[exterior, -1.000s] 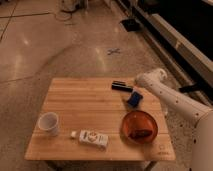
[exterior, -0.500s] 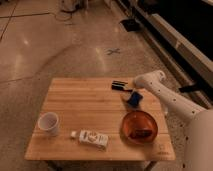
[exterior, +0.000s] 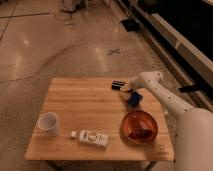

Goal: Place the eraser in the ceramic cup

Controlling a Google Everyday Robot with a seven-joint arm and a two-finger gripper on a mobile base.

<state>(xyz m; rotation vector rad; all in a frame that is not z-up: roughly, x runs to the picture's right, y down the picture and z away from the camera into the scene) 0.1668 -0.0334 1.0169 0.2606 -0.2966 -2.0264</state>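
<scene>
The eraser is a slim black bar lying at the far right of the wooden table. The ceramic cup is small and white and stands near the table's front left corner. My gripper is at the end of the white arm, low over the table right beside the eraser's right end. The arm reaches in from the right.
A blue squarish block lies just in front of the gripper. An orange-red bowl sits at the front right. A white bottle lies on its side near the front edge. The table stands on a shiny floor.
My gripper has moved down and slightly left, beside the eraser's right end. The objects on the table have not moved.
</scene>
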